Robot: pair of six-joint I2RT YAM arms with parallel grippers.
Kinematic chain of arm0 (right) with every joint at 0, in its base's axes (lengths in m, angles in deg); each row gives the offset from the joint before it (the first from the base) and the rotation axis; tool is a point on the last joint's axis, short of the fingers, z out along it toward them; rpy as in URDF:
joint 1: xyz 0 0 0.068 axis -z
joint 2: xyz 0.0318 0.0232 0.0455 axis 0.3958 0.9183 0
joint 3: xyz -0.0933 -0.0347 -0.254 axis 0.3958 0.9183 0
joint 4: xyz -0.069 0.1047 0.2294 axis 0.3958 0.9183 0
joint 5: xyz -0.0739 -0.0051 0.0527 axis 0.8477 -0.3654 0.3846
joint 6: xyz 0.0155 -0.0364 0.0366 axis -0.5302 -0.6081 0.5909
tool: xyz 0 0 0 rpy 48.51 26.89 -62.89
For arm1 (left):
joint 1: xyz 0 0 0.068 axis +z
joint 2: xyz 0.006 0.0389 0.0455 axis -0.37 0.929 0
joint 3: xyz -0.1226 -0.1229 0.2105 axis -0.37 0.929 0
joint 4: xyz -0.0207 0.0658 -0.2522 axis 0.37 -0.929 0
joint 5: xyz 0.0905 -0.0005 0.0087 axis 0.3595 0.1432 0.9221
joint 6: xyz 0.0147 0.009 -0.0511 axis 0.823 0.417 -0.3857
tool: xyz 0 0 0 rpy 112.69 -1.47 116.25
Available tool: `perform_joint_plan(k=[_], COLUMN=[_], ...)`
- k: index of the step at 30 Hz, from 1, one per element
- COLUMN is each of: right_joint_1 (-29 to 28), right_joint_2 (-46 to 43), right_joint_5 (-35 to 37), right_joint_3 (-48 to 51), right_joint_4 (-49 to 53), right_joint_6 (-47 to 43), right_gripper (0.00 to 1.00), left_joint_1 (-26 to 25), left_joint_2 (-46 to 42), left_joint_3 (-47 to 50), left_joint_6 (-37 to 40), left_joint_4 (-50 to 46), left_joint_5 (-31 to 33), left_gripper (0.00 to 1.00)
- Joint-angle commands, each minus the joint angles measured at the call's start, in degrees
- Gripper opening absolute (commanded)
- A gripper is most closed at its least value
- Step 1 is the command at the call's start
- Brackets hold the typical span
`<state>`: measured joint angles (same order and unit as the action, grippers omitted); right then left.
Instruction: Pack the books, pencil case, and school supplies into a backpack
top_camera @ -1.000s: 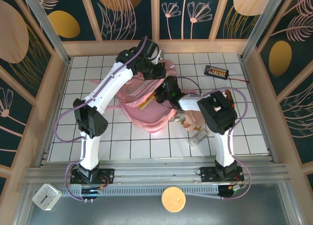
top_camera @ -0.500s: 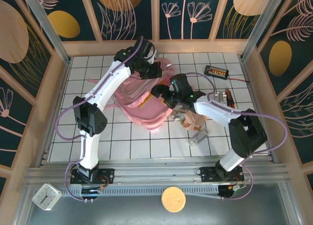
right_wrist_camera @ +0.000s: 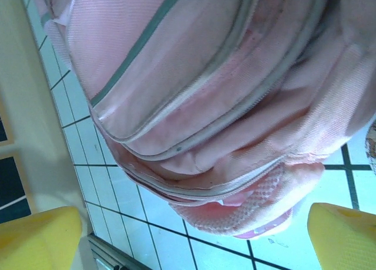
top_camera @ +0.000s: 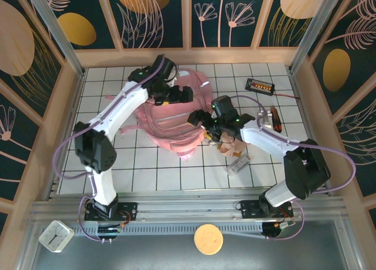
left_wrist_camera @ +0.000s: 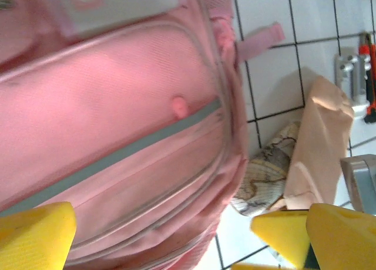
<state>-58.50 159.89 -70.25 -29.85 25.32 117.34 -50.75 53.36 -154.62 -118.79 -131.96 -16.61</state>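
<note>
left jaws and right jaws were wide open, empty, above the backpack (top_camera: 167, 129) | pencil case (top_camera: 228, 142) sat on table (top_camera: 153, 176) just right of right jaws | right arm (top_camera: 267, 138) looked way nearer tbh

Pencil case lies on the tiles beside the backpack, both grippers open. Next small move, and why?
Probably shift the right gripper over the pencil case and lower it, jaws open. It hangs empty above the backpack, and the pouch lies on the tiles right beside the bag, nearest that arm.
</note>
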Motion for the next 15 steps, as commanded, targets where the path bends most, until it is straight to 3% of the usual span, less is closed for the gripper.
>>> perform_joint_plan(k=[1,7,15], right_joint_1=[0.4,0.0,0.5], right_joint_2=[2.6,10.8,14.8], right_joint_5=[-2.3,-5.9,-7.4], right_joint_3=[-0.3,-5.4,-8.4], right_joint_4=[2.6,3.2,3.3], right_joint_6=[-0.2,-2.3,-2.9], right_gripper=[0.98,0.96,0.93], left_joint_1=[6.7,17.7,22.4], left_joint_2=[-7.0,-9.7,0.6], left_joint_3=[6.5,19.0,19.0], left_joint_6=[-0.8,0.7,4.0], left_joint_4=[2.1,10.9,18.5], left_joint_5=[5.8,10.5,8.0], left_gripper=[0.99,0.99,0.99])
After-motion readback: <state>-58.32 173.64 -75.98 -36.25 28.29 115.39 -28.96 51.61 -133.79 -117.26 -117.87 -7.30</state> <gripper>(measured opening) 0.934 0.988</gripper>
